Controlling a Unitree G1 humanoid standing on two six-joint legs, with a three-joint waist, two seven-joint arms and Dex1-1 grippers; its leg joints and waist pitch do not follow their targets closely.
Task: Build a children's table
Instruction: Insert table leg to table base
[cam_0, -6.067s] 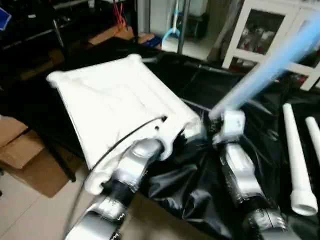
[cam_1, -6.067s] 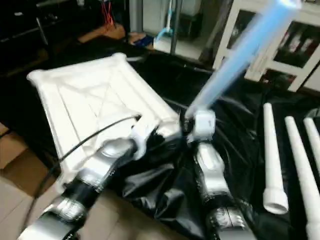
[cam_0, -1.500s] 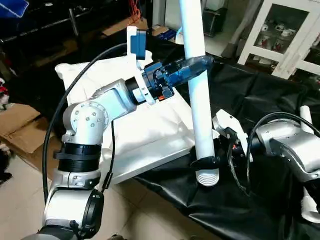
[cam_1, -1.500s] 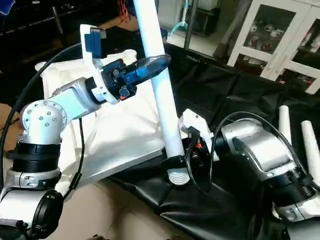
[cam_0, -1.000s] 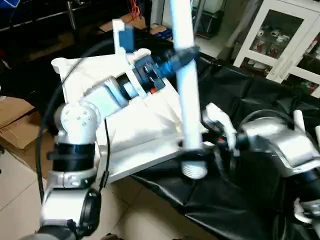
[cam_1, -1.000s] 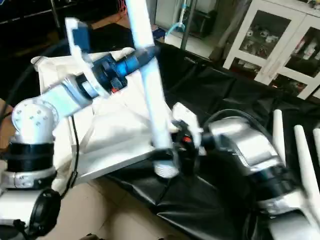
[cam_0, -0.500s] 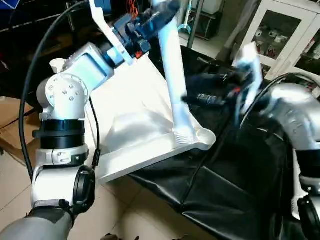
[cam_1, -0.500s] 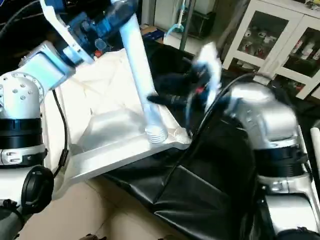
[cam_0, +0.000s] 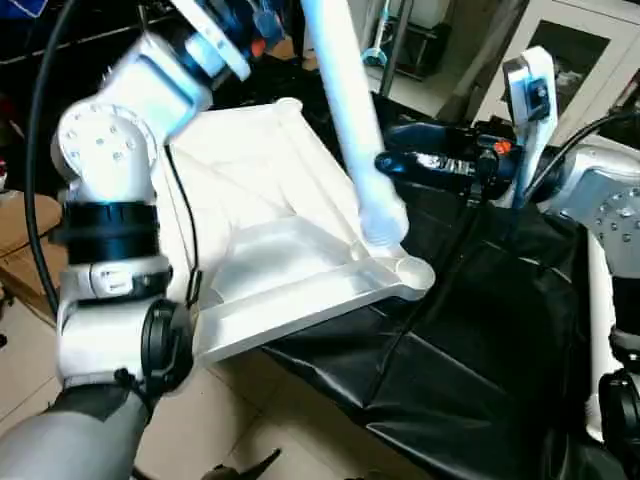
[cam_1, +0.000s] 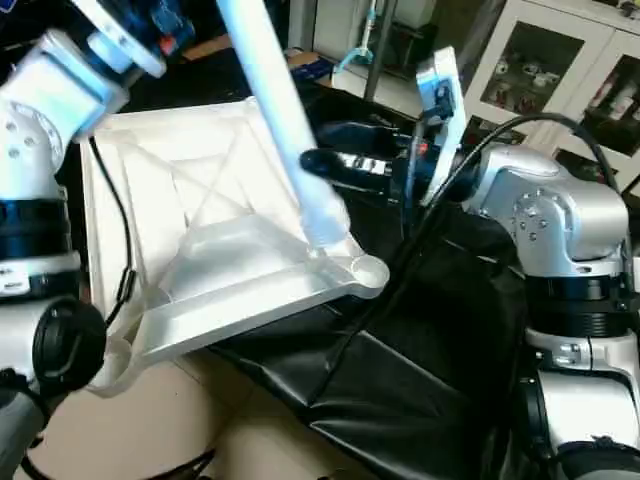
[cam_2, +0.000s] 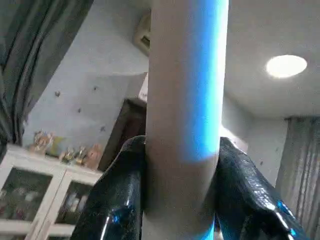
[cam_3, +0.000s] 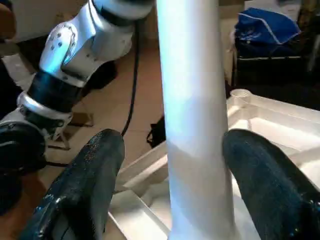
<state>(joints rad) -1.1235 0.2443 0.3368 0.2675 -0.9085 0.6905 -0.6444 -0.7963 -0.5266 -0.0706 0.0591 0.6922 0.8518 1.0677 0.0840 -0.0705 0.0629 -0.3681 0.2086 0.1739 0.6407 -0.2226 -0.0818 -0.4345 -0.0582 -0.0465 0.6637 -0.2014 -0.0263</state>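
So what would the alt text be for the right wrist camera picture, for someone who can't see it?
A white table leg stands upright between the right gripper's two black fingers, which sit apart on either side of it. Behind lie the white tabletop's ribbed underside and a silver robot arm.

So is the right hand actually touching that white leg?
Apart. In the right wrist view, the right hand's two black fingers stand either side of the leg with gaps.

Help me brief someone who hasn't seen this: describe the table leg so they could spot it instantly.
Find the white square table top lying ribbed side up on the black sheet. At its near corner a long white tube, the leg, rises slanted. It is clamped high up by the left hand, and the right hand straddles it lower down.
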